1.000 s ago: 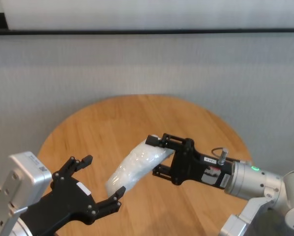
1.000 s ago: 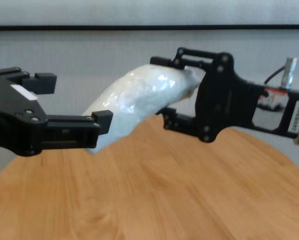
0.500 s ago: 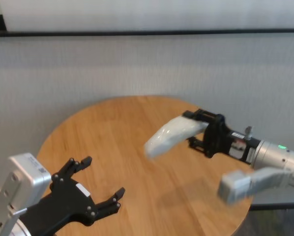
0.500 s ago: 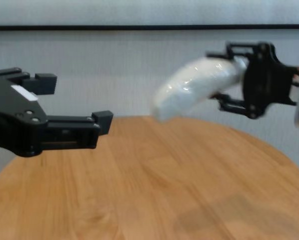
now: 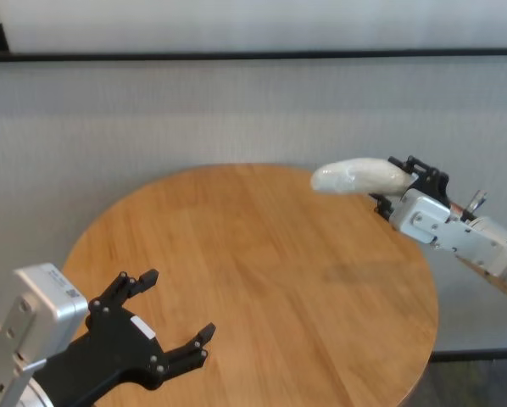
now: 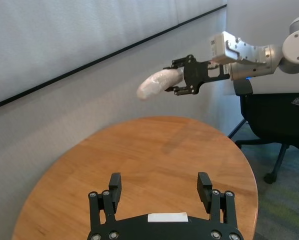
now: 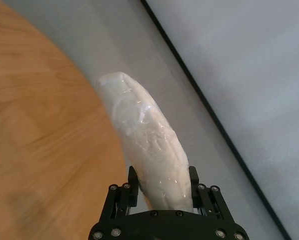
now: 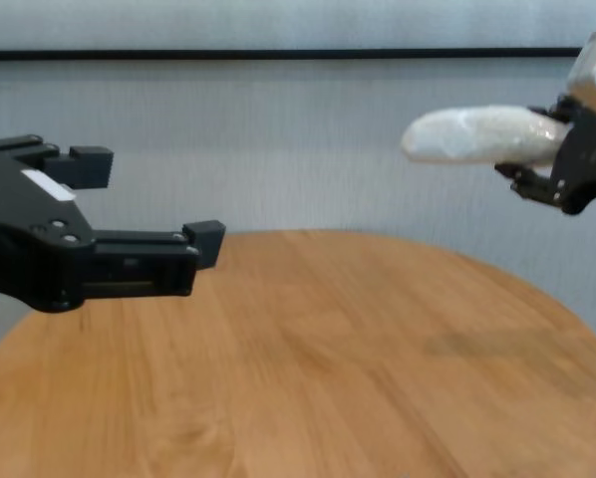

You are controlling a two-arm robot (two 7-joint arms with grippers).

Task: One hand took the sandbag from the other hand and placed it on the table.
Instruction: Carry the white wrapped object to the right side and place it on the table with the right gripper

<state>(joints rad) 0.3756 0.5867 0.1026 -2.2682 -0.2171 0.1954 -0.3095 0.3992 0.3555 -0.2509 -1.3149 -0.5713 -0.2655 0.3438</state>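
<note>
The right pincer [image 5: 399,188], clamped on the sandbag [image 5: 359,176] above the surface's [image 5: 236,254] far right edge, must lower before release; the left pincer [image 5: 164,326] hangs wide open, empty.

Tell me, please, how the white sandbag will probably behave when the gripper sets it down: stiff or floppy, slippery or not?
The sandbag juts out from the right gripper with only a mild bend, so it seems fairly firm. Its lumpy shape suggests loose filling that may settle flat on the table. The shiny wrap could be slippery.

Glossy crinkled plastic sandbag [image 7: 149,145], grained wooden table [image 5: 236,280], matt black tools
</note>
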